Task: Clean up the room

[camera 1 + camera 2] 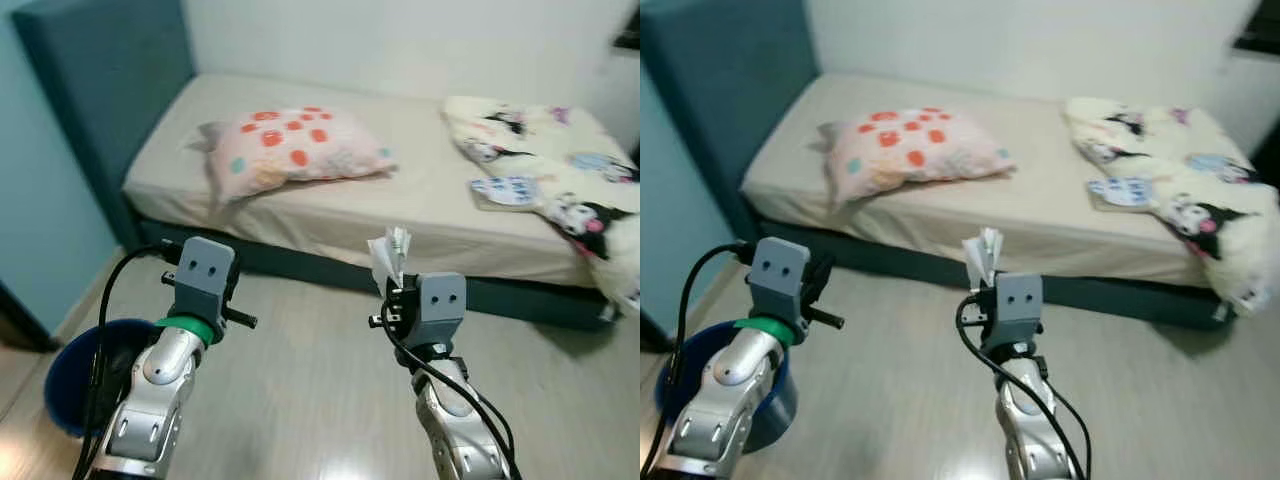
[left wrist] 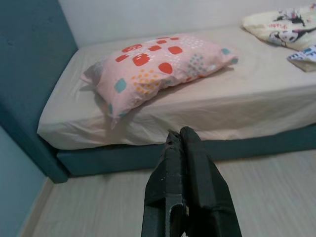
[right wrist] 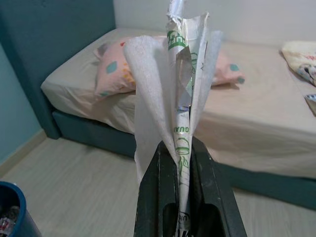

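1. In the left eye view, the right gripper [image 1: 398, 285] was raised over the pale wooden floor [image 1: 310, 380], pinching a crumpled white wrapper with green print [image 1: 390, 255] that stood upright above it, near the long side of the bed. The left gripper [image 1: 232, 300] was held up at the left, above a round dark blue bin [image 1: 65, 385] standing on the floor at the near left.

2. In the right eye view, the low bed with a beige sheet [image 1: 1040, 215] lay across the far side of the room, with a dark teal headboard [image 1: 730, 70] at its left end. A pink pillow with red and orange spots [image 1: 905, 150] lay on the left part of the mattress and a cream blanket with cartoon figures [image 1: 1180, 190] was heaped on the right part.

3. In the left wrist view, the left gripper's two black fingers [image 2: 190, 187] were pressed together with nothing between them, pointing toward the bed and pillow.

4. In the right wrist view, the right gripper's fingers [image 3: 210, 192] were clamped on the lower part of the wrapper, whose folds spread upward. The blue bin's rim showed at the near left on the floor.
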You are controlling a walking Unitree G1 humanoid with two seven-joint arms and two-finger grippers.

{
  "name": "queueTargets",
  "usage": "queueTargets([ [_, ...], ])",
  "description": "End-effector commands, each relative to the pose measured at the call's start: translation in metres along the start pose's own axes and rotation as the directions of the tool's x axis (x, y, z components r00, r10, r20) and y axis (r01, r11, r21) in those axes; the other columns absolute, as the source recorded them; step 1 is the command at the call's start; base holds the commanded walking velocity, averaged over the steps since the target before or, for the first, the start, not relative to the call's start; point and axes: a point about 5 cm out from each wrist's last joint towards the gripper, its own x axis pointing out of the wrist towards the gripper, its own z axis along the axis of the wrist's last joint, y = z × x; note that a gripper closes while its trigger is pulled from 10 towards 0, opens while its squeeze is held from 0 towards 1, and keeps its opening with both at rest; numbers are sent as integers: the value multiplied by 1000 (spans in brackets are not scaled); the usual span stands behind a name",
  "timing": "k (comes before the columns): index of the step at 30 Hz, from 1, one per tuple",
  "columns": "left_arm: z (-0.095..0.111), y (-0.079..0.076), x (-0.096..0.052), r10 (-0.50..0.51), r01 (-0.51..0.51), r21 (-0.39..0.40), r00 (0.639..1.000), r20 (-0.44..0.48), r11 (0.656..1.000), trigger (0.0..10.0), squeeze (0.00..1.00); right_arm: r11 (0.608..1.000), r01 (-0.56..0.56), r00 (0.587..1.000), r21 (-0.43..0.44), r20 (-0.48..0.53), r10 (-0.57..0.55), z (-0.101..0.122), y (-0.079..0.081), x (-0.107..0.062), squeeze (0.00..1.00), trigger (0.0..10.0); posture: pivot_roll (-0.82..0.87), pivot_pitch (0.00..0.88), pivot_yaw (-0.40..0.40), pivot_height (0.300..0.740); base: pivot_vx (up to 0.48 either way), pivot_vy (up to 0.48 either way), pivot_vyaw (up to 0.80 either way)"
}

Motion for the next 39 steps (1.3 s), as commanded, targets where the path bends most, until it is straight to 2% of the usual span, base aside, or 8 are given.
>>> queueTargets([
  [1,-6,-2,-1,-1,1,2,999,-36,1000,10000,0,1000,-2,1000,-1,-27,2,-5,0,-2,0,10000,25,41,-16,740,0,0,800],
  [19,-8,-2,0,20,-20,9,998,-54,1000,10000,0,999,-49,998,6,-29,49,-6,6,-4,0,10000,24,45,-17,740,0,0,798],
  [39,-6,2,1,46,-45,17,998,-42,999,10000,0,999,-49,998,1,-29,49,-5,4,-4,0,10000,20,44,-16,740,0,0,794],
])
